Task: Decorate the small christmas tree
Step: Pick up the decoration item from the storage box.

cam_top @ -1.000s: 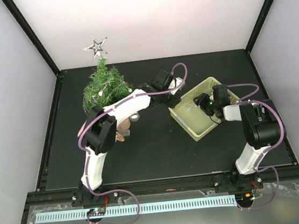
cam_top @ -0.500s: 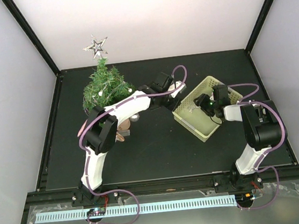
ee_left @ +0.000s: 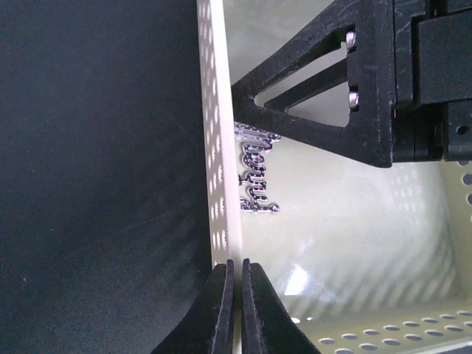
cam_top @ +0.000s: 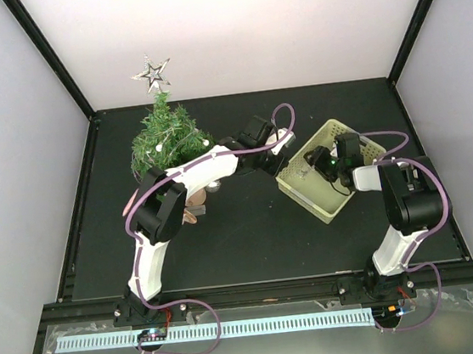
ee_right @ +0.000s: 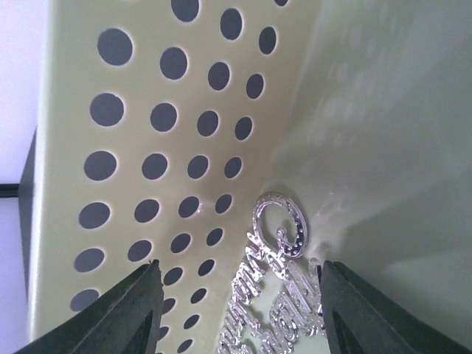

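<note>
1. Left wrist view: the left gripper (ee_left: 234,295) has its jaws pinched together to a sliver. The tips sit on the top rim of the side wall of the pale yellow-green perforated basket (ee_left: 214,147), and the rim runs straight into the line where the fingers meet.
2. Same view: just inside that wall a silver glitter script ornament (ee_left: 255,177) lies on the basket floor. Black finger parts of the other arm reach over it from the upper right.
3. Right wrist view: the right gripper (ee_right: 243,310) is inside the basket with its jaws apart at medium width. One dark finger (ee_right: 136,313) is close to the perforated wall and the other is on the far side of the ornament. The ornament's looped end shows between them. Contact with either finger cannot be confirmed.
4. Top external view: the basket sits turned at an angle at right of centre on the black table (cam_top: 226,238). The left arm reaches its left corner and the right arm enters from the right.
5. Top external view: the small christmas tree (cam_top: 166,138) stands upright at the far left of the table, well apart from the basket. It has a silver star (cam_top: 153,73) on its tip and pale beads in its needles. Its base is hidden behind the left arm.
</note>
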Action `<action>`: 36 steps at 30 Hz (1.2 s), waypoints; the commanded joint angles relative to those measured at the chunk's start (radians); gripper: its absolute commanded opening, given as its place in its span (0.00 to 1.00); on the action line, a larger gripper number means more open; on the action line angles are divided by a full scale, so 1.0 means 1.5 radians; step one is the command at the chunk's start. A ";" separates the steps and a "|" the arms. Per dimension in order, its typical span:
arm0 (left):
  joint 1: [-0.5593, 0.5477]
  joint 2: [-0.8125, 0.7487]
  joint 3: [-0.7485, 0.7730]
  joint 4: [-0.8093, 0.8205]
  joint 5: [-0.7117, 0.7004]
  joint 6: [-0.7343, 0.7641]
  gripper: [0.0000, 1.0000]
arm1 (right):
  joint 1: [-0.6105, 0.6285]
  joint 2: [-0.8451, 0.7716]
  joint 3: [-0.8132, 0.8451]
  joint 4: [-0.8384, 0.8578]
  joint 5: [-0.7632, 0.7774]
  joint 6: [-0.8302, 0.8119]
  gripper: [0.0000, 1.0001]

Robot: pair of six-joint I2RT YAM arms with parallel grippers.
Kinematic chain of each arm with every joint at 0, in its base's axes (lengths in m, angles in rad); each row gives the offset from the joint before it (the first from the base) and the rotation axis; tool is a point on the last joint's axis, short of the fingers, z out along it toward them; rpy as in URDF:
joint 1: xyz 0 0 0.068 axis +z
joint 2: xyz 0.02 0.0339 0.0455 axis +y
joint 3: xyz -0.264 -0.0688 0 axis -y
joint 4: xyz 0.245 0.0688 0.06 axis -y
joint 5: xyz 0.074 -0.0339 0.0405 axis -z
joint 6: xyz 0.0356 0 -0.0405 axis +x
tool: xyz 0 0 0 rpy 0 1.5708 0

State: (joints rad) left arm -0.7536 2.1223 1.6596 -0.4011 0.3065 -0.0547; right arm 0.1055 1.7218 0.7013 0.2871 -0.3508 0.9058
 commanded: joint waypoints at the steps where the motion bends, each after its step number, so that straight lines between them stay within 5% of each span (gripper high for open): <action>1: -0.016 0.003 -0.018 -0.010 0.027 -0.006 0.02 | 0.004 -0.002 -0.010 0.101 -0.050 0.020 0.60; 28: -0.016 -0.009 -0.049 0.012 0.026 -0.015 0.03 | 0.003 0.016 -0.066 0.236 -0.122 0.120 0.58; 36: -0.016 -0.014 -0.052 0.013 0.021 -0.015 0.03 | 0.003 -0.013 -0.058 0.082 -0.059 0.100 0.56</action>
State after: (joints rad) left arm -0.7567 2.1075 1.6112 -0.3298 0.3183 -0.0803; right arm 0.1062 1.7241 0.6224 0.5667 -0.5125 1.0767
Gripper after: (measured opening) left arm 0.027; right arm 0.562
